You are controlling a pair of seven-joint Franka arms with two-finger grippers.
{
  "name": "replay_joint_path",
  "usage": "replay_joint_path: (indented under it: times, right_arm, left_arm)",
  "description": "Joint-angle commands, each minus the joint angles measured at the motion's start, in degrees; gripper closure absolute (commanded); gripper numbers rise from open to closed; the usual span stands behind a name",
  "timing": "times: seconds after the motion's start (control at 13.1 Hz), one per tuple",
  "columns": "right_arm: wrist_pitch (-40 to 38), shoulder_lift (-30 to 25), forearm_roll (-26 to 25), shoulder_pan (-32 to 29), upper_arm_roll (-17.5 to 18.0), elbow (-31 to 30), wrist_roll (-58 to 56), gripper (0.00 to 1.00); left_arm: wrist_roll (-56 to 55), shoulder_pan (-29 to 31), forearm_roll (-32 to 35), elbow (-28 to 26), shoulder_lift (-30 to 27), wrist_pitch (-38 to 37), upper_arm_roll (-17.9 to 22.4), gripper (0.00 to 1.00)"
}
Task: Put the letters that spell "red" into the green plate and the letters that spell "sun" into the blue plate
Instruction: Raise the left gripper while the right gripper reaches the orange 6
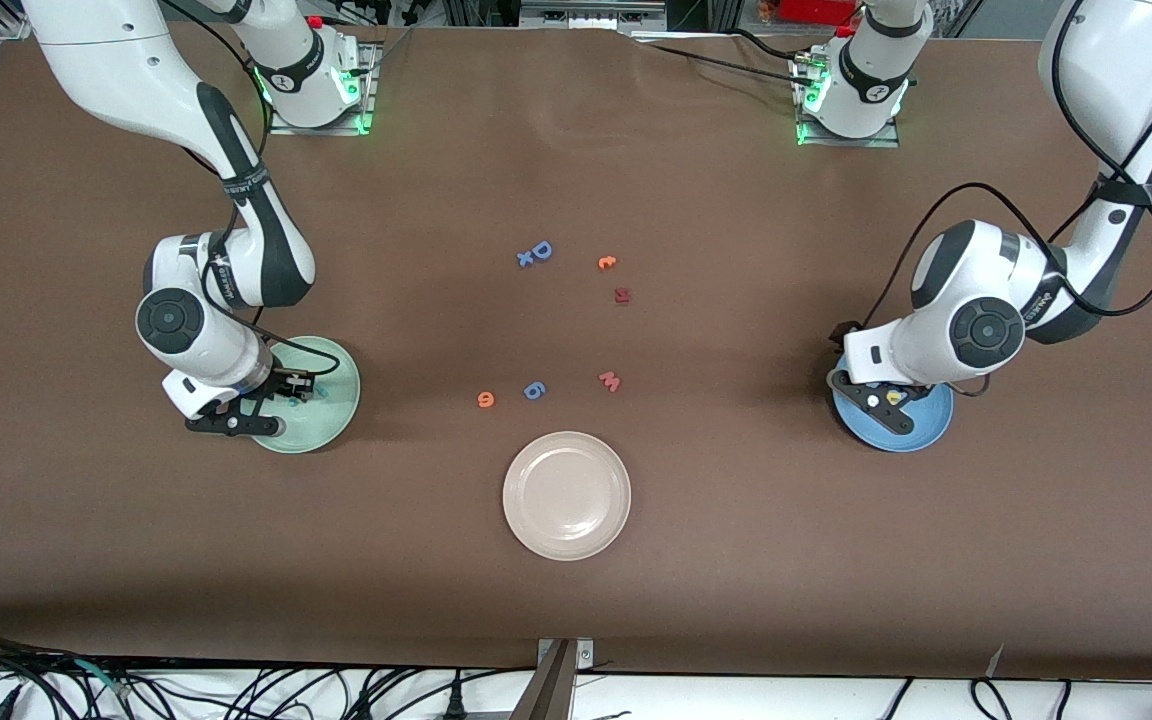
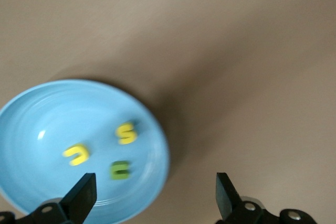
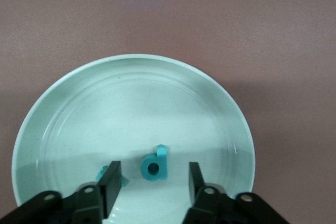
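yellow "s" (image 2: 126, 132) in blue plate (image 2: 31, 119), wrist-only

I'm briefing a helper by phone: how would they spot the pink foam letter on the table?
Start from the beige-white round plate nearest the front camera. Just farther from that camera lie three small foam pieces in a row: an orange rounded one, a blue "6" and the pink "w". The pink one lies toward the left arm's end, the only pink piece.
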Motion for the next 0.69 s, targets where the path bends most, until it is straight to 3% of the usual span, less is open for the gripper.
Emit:
replay_joint_path:
  times: [0.0, 0.31, 0.61]
  right_arm:
    - [-0.35, -2.47, 0.74, -0.04, 0.17, -1.54, -0.67, 0.01]
    - [-1.76, -2.56, 0.74, 0.14, 3.07, 0.57, 5.65, 0.01]
    - [-1.76, -1.94, 0.74, 0.66, 6.76, 3.29, 12.68, 0.01]
  left_arm:
    - [-8.05, -0.86, -1.62, 3.45, -0.65, -5.92, -3.89, 0.00]
    - [-27.11, -5.69, -1.70, 8.37, -0.74, -12.00, -6.90, 0.00]
    - [-40.58, -5.87, -1.70, 12.85, -1.70, -17.70, -8.74, 0.00]
